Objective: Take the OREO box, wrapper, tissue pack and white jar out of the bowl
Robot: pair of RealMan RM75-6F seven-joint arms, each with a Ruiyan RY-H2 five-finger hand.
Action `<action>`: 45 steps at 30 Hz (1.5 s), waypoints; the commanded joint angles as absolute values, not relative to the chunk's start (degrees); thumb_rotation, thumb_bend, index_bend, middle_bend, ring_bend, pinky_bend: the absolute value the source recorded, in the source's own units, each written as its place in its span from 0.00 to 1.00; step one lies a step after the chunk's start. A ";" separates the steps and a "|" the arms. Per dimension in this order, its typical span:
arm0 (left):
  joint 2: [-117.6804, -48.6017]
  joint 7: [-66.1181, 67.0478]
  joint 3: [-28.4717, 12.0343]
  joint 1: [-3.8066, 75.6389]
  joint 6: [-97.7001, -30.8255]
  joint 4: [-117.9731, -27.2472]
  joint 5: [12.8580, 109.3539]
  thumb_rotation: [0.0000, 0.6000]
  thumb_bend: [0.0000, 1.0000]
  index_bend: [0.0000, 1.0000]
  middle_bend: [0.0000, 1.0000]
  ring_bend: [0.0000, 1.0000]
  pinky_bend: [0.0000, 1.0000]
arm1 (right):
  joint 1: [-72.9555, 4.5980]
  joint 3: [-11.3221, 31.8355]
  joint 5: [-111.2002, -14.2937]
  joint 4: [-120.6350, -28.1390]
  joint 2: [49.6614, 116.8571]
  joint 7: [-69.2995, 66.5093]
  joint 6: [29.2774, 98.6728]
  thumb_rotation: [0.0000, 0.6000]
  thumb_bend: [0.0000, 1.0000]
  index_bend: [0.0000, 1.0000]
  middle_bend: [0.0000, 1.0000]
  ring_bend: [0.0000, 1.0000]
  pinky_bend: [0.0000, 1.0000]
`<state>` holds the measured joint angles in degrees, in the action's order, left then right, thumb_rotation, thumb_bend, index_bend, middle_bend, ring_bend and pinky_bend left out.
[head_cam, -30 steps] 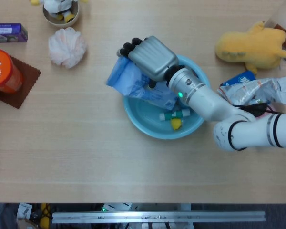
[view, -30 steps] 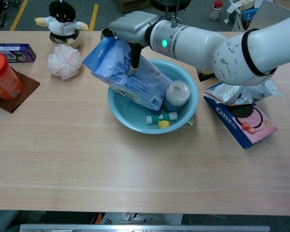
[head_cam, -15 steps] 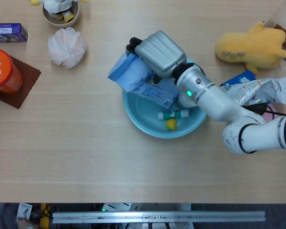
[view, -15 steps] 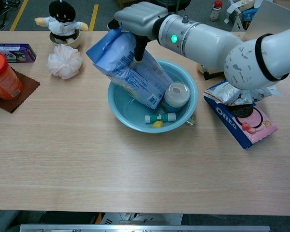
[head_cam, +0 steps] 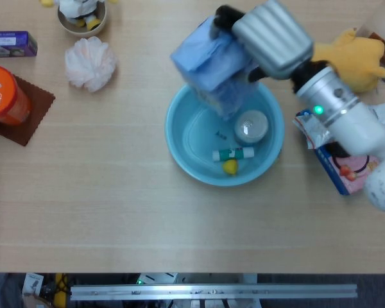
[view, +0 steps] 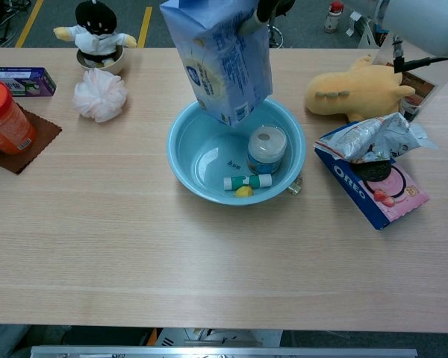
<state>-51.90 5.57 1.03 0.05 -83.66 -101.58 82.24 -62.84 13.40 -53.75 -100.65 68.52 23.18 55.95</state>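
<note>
While raised above the bowl (head_cam: 179, 138), right hand (head_cam: 269, 35) grips one tissue pack (view: 220, 63); one white jar (view: 266, 147) inside; left hand unseen.

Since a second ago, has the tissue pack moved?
Yes. The tissue pack, held by the right hand, has risen clear of the bowl, no longer leaning inside it.

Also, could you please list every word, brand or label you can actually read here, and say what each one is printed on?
"OREO": on the blue and pink box lying on the table, right of the bowl.
Tissue pack, held up by the right hand: print too small to read.
Orange canister: lettering blurred.
Purple box: text unreadable.
</note>
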 commanded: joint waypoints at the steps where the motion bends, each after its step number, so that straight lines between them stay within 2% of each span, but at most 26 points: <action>1: -51.98 5.62 1.04 0.12 -83.52 -101.50 82.25 1.00 0.36 0.18 0.23 0.21 0.16 | -59.92 14.37 -54.57 -101.45 64.69 22.43 58.89 1.00 0.58 0.79 0.66 0.74 0.98; 6: -52.21 6.06 1.03 0.63 -82.79 -101.55 82.47 1.00 0.36 0.18 0.23 0.21 0.16 | -57.50 14.08 -53.27 -99.25 61.21 22.21 58.59 1.00 0.57 0.79 0.66 0.74 0.98; 10: -52.45 6.32 1.14 0.82 -82.58 -101.65 82.87 1.00 0.36 0.18 0.23 0.21 0.16 | -56.69 13.38 -52.05 -95.27 62.04 21.70 56.79 1.00 0.57 0.79 0.66 0.74 0.98; 17: -52.26 6.22 1.50 0.36 -83.06 -101.78 83.10 1.00 0.36 0.18 0.23 0.21 0.16 | -57.57 12.94 -51.05 -85.66 69.69 21.02 53.65 1.00 0.57 0.79 0.66 0.74 0.98; 23: -51.97 5.71 1.52 -0.13 -83.54 -101.62 82.64 1.00 0.36 0.18 0.23 0.21 0.16 | -59.89 13.23 -49.83 -81.24 75.36 25.43 53.31 1.00 0.54 0.79 0.66 0.73 0.98; 29: -52.02 5.40 1.67 -0.40 -83.65 -101.35 82.61 1.00 0.36 0.18 0.23 0.21 0.16 | -62.98 13.42 -45.28 -78.04 80.74 31.10 51.11 1.00 0.53 0.78 0.63 0.68 0.92; 38: -51.91 4.67 1.63 -0.83 -83.89 -100.73 82.08 1.00 0.36 0.18 0.23 0.21 0.16 | -66.85 14.32 -37.70 -75.26 85.15 37.76 49.68 1.00 0.51 0.56 0.49 0.55 0.77; 42: -51.99 4.32 1.52 -0.96 -84.10 -100.39 82.01 1.00 0.36 0.18 0.23 0.21 0.16 | -67.59 14.08 -33.99 -75.54 85.26 40.07 49.17 1.00 0.50 0.40 0.41 0.44 0.65; 45: -52.05 4.39 1.53 -0.89 -83.96 -100.32 82.11 1.00 0.36 0.18 0.23 0.21 0.16 | -67.71 14.15 -33.04 -76.39 84.80 40.07 48.76 1.00 0.50 0.23 0.30 0.33 0.53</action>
